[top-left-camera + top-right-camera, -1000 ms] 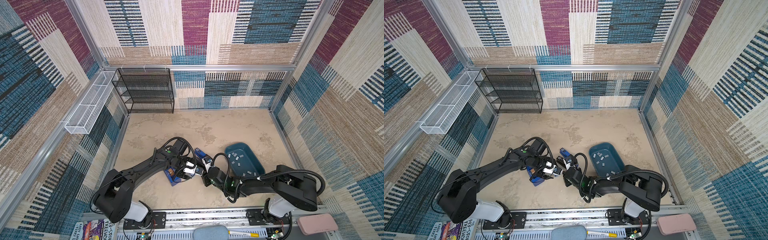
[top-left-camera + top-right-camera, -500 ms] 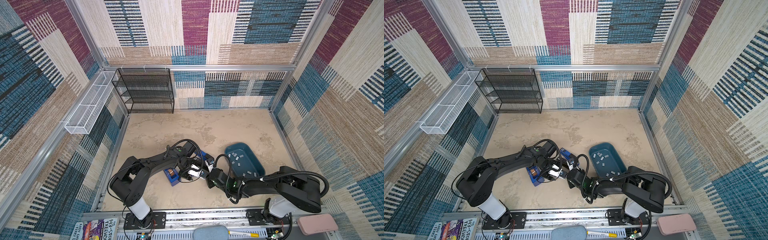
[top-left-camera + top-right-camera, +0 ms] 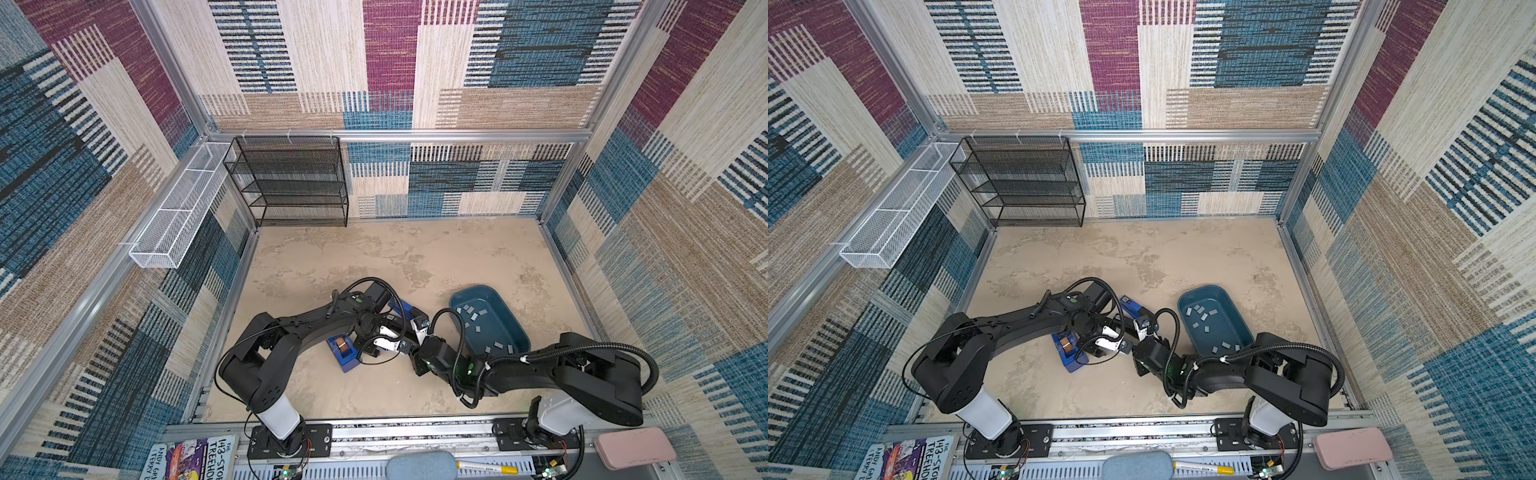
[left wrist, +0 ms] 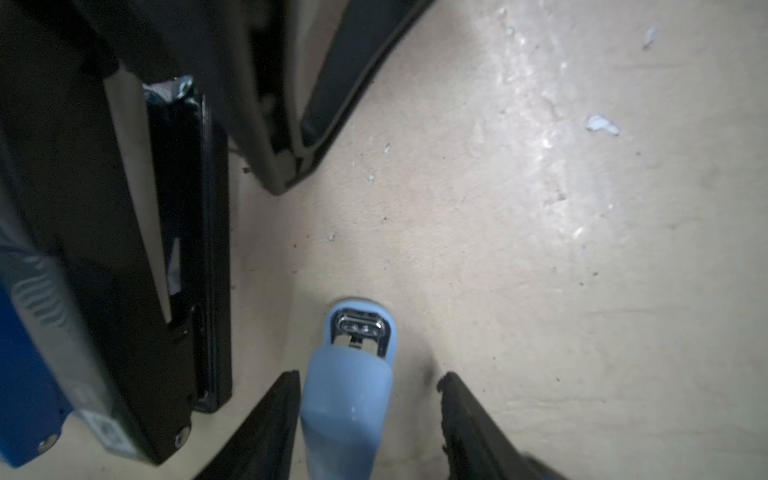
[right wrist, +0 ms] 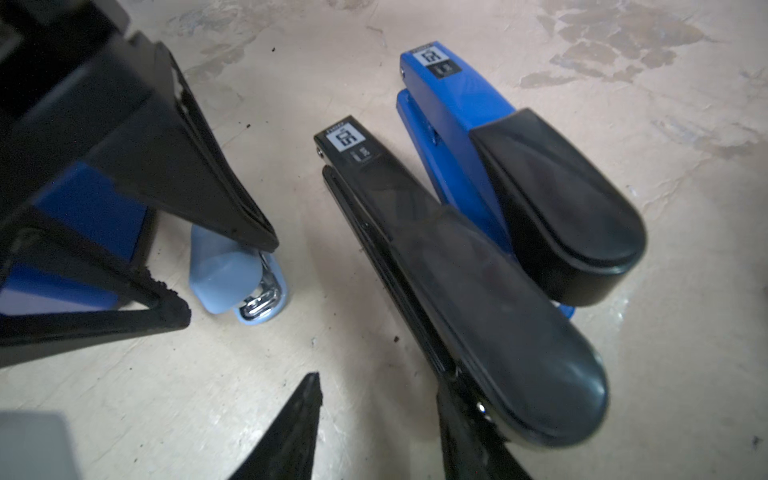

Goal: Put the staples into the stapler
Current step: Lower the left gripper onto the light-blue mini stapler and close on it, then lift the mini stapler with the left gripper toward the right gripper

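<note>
Both arms reach in low toward the middle, wrists almost meeting; the left arm (image 3: 316,320) bends at the elbow and sweeps across from its side; the left claw (image 4: 370,376) points downward, jaws parted; the right arm (image 3: 540,370) lies nearly flat, stretched forward; the right claw (image 5: 378,386) angles down too, jaws apart, just beside its partner.

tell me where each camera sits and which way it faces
Top views: high over the front edge, looking down on the table, blue tray and staples; left arm and right arm show whole.
Left wrist: on the left arm, looking down past the open left gripper astride the light blue stapler; its fingers and part of the right gripper show.
Right wrist: on the right arm, looking low over the black stapler and blue stapler; open right gripper and left gripper's fingers show.
Shared: both wrist views show the light blue stapler and black stapler.
</note>
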Motion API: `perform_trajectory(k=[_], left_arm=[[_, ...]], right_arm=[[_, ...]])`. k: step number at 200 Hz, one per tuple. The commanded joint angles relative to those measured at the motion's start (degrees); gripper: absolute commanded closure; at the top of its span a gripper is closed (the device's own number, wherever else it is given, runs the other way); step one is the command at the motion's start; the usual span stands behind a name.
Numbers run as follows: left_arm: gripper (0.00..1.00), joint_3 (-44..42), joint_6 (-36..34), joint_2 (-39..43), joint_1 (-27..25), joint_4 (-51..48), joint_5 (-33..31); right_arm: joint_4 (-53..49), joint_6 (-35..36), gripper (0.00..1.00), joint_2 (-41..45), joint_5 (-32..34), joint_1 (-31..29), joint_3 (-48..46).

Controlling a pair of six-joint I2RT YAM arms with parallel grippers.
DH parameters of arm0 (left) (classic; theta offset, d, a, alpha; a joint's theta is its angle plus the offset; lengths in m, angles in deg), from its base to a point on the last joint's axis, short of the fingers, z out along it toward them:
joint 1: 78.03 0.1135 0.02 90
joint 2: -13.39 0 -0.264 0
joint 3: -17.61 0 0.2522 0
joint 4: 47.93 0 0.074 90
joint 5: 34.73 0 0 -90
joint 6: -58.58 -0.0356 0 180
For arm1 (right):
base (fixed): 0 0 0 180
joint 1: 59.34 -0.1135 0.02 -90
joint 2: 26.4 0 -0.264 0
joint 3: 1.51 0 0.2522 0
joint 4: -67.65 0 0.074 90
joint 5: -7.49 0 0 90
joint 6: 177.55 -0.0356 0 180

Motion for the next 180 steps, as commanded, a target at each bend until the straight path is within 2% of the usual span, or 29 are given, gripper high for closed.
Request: perform_trajectory(k=[1,59,127,180], left_arm=[[0.43,0.20,-0.68,0.25,-0.04,-0.30,1.01],[0.55,1.67,0.09,-1.31,-0.38,-1.60,2.78],[0.55,2.73,0.59,-1.78,-0.44,-2.78,4.72],[0.76,3.38,0.56,-2.84,-0.44,-3.29,3.99]], right_arm=[[5.64,-1.52,0.51,0.87,-0.31,-0.09,-0.28],[5.87,-2.54,0.50,1.34,0.31,-0.13,-1.49],[5.93,-3.18,0.49,1.82,0.77,-0.07,-2.17],[6.18,-3.90,0.49,1.87,0.49,0.00,-2.59]])
